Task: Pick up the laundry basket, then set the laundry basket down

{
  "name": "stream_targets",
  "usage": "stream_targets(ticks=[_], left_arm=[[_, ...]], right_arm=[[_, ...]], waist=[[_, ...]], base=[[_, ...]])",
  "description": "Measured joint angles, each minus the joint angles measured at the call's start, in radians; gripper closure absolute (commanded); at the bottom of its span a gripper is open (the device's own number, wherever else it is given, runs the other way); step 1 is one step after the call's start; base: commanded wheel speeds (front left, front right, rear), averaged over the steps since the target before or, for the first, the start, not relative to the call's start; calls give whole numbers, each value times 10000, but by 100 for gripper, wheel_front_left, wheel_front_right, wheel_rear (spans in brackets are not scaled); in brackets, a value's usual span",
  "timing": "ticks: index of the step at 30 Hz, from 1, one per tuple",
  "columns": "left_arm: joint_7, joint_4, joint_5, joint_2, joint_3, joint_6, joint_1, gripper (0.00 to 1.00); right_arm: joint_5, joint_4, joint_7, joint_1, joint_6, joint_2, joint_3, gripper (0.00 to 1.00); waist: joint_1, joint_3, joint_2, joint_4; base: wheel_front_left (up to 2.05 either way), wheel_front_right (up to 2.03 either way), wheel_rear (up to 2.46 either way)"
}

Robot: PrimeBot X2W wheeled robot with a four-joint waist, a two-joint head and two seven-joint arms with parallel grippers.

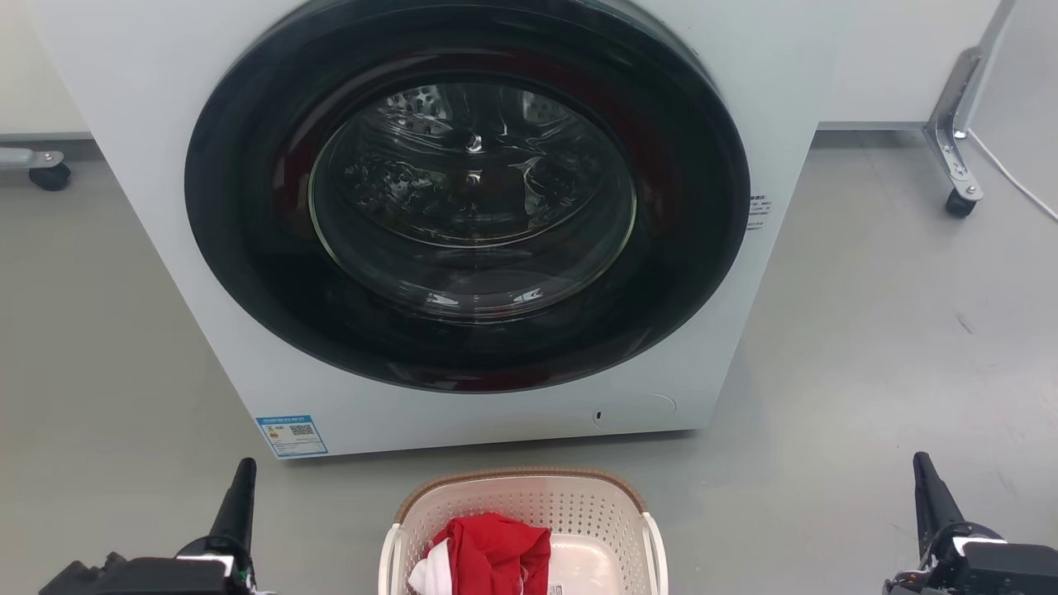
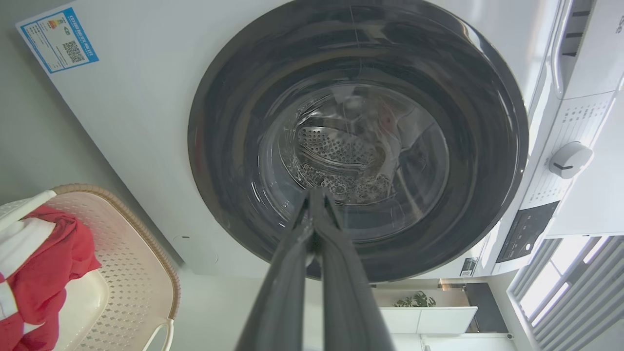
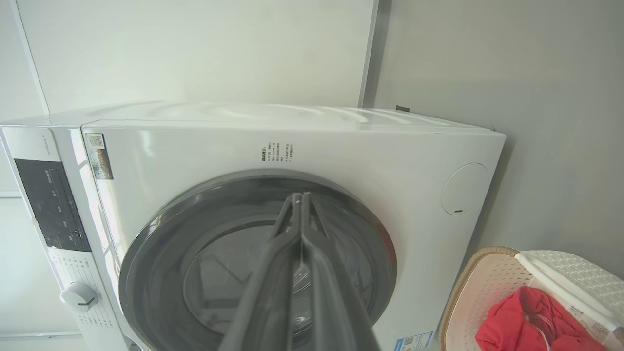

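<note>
Your left claw [image 2: 316,192] and right claw [image 3: 298,197] each have their fingers pressed together. Between them the laundry basket [image 1: 521,478] sits upright on the grey floor [image 1: 868,347], just before the white washing machine [image 1: 124,124]. Its long axis runs left to right, along the machine's front. Red cloth [image 1: 496,549] and white cloth [image 1: 426,577] lie inside.

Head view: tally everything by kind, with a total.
Washing machine: 1
Laundry basket: 1
Red-and-white clothing pile: 1
Grippers: 2, left gripper, right gripper
Caster wheels: 2, left caster, right caster
Total: 7
</note>
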Motion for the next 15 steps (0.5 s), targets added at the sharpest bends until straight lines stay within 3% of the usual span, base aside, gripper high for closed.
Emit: stream_targets(ticks=[5, 15], left_arm=[[148, 100, -686, -79, 207, -94, -174, 100], [148, 111, -805, -107, 215, -167, -181, 100]], right_arm=[[748, 155, 190, -71, 123, 59, -184, 100], [752, 159, 190, -173, 127, 63, -194, 100]], waist=[[0, 2, 0, -7], [0, 2, 0, -7]], base=[[0, 0, 0], [0, 0, 0]])
